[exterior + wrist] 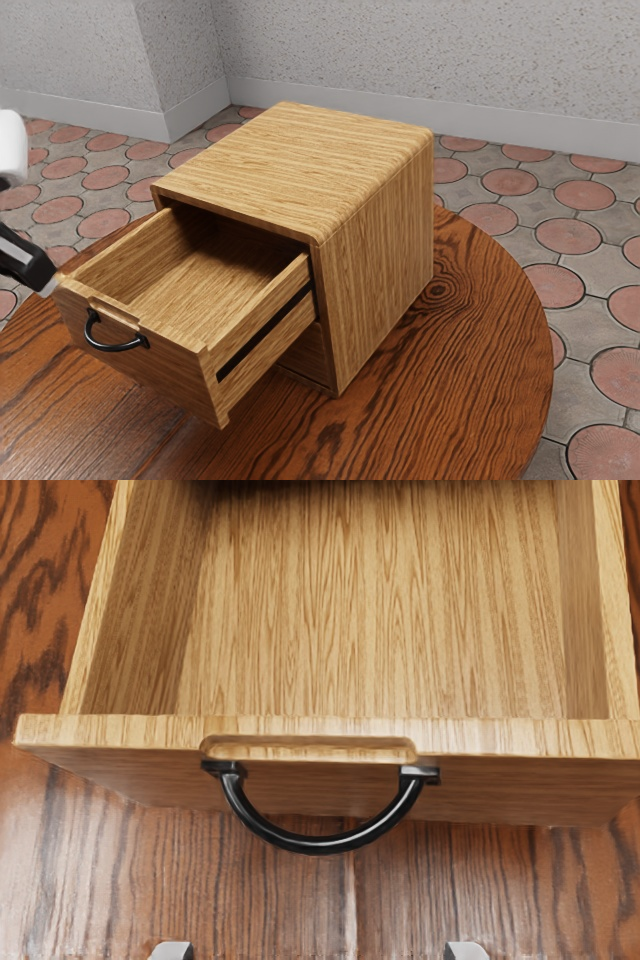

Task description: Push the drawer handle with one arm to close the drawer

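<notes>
At the exterior view's left edge, my black gripper [42, 278] points down toward the far upper corner of the drawer front. The wooden drawer [150, 350] is pulled well out of its cabinet [375, 250], and its inside shows bare wood. A black curved handle [115, 346] is fixed on the drawer front. In the wrist view the handle [320, 845] bows out from the drawer's front edge [520, 738]. My gripper [318, 951] is open there, its two tips wide apart on the outer side of the handle, not touching it.
The cabinet stands on a round dark-wood table [450, 400], whose curved edge runs along the exterior view's right. Beyond are a tiled floor [510, 182] and a pale wall [420, 50].
</notes>
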Tool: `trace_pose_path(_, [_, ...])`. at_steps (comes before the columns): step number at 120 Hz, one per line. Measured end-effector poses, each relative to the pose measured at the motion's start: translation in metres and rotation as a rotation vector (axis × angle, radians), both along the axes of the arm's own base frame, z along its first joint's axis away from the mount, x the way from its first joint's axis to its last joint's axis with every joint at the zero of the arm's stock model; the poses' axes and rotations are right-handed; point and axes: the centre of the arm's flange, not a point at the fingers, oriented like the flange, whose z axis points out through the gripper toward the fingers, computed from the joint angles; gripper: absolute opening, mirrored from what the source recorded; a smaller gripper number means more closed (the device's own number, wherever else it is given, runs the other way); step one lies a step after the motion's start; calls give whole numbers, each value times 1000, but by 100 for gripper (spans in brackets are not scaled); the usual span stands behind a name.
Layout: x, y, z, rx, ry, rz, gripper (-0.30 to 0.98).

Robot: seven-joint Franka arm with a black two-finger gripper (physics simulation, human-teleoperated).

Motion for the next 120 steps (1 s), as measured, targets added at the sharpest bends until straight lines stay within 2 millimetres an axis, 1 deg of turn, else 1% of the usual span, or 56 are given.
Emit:
trace_pose_path(6, [-8, 3, -13, -16, 12, 23, 19])
trace_pose_path(12, [-13, 6, -28, -34, 29, 48, 12])
trace_pose_path(20, [-19, 15, -56, -65, 66, 66, 5])
trace_pose_path(26, [-21, 19, -68, -88, 82, 80, 1])
trace_pose_path(39, [-15, 25, -99, -117, 139, 118, -4])
trace_pose_path(49, [-6, 34, -122, -153, 177, 150, -6])
trace_pose_path(62, [1, 37, -135, -173, 180, 174, -8])
trace_pose_path(69, [9, 38, -143, -178, 189, 191, -9])
trace_pose_path(87, [20, 40, -154, -190, 178, 216, -9])
trace_pose_path(120, [28, 43, -154, -197, 139, 209, -10])
